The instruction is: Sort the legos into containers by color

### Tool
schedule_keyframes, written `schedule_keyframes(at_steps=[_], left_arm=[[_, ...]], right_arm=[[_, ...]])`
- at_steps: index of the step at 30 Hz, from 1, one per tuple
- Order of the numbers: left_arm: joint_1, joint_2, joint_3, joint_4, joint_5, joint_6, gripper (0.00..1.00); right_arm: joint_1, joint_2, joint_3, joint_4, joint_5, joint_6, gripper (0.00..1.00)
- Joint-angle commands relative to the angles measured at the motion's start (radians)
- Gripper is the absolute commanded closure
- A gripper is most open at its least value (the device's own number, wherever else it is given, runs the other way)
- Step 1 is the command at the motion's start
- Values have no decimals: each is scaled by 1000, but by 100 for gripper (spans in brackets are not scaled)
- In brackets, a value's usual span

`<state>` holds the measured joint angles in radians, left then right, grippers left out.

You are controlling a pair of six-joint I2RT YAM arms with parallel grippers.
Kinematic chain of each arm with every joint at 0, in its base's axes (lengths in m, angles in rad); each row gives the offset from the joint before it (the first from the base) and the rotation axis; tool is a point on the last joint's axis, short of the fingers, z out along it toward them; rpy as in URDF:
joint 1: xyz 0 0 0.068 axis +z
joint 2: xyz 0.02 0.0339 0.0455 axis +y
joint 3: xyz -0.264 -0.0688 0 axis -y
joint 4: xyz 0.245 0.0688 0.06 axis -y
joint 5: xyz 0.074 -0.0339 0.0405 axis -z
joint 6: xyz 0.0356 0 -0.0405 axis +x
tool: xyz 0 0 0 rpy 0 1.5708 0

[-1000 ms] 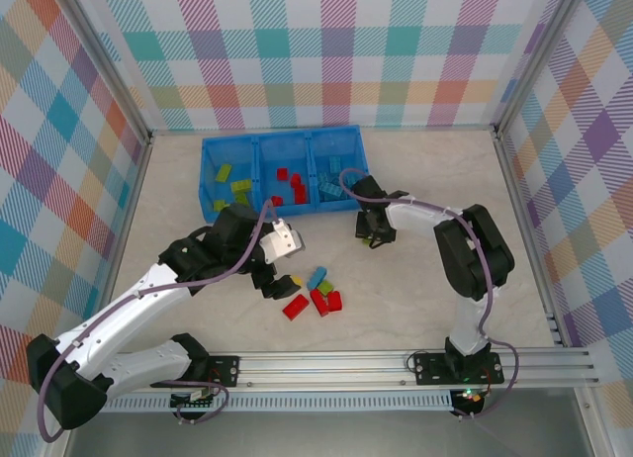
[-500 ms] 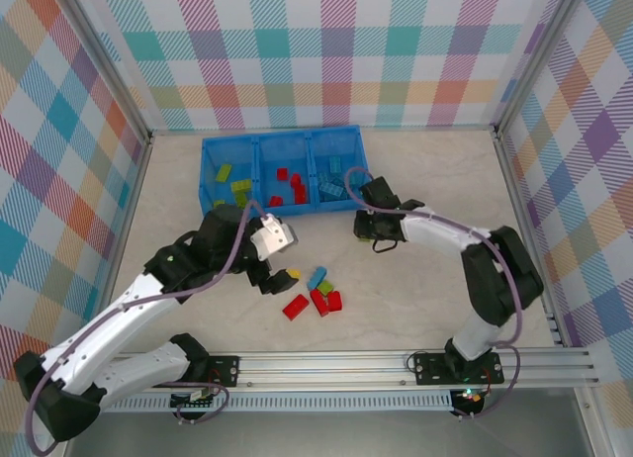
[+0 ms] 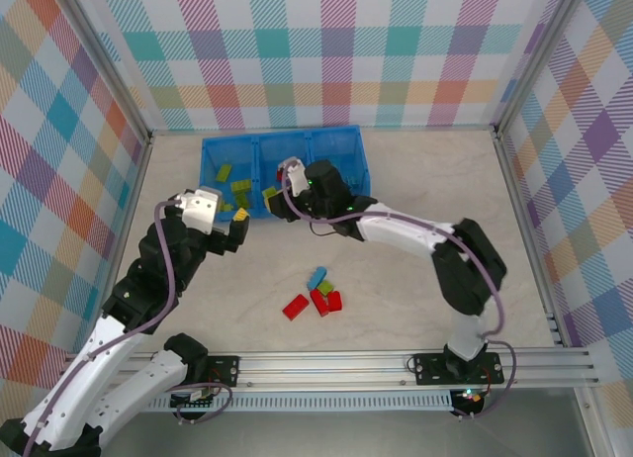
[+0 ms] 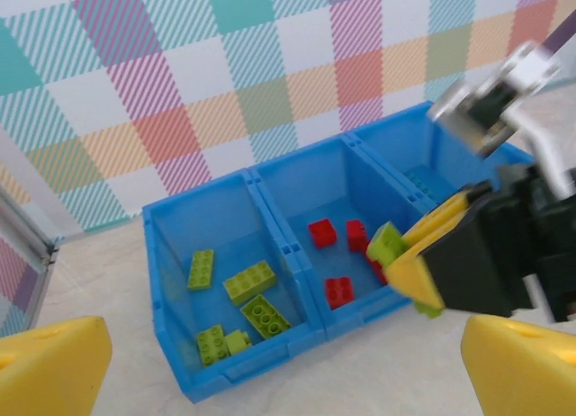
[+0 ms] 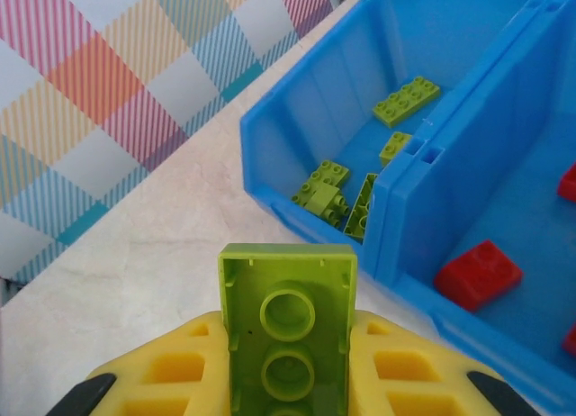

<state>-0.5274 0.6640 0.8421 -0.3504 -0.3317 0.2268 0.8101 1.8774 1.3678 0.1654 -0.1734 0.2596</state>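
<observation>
Right gripper (image 3: 275,195) clamps a lime green brick (image 5: 288,308) — hollow underside showing, long axis along the fingers, near end cut off. Left gripper (image 3: 234,228) fingers spread, empty.

Looks like a robot lab test cell imo. Pastel plaid backdrop panels (image 3: 326,51) box in a marble-look tabletop (image 3: 396,299), w/ an aluminium rail (image 3: 346,363) along the near edge.

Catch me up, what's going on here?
The right gripper is shut on a lime green brick at the near side of the tray, close to the compartment holding green bricks. The left gripper is open and empty, in front of the tray. A few red, blue and green bricks lie loose on the table.
</observation>
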Motion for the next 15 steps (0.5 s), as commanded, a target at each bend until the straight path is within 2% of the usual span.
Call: schedule_keyframes(at_steps=[1, 10, 15], left_arm=[[9, 32, 2, 20, -46, -8, 0], [23, 40, 4, 9, -43, 13, 0], [26, 52, 3, 11, -16, 20, 0]], right_arm=[[-5, 119, 129, 81, -57, -49, 78], [-8, 371, 453, 10, 12, -72, 79], [-17, 499, 640, -91, 11, -80, 78]])
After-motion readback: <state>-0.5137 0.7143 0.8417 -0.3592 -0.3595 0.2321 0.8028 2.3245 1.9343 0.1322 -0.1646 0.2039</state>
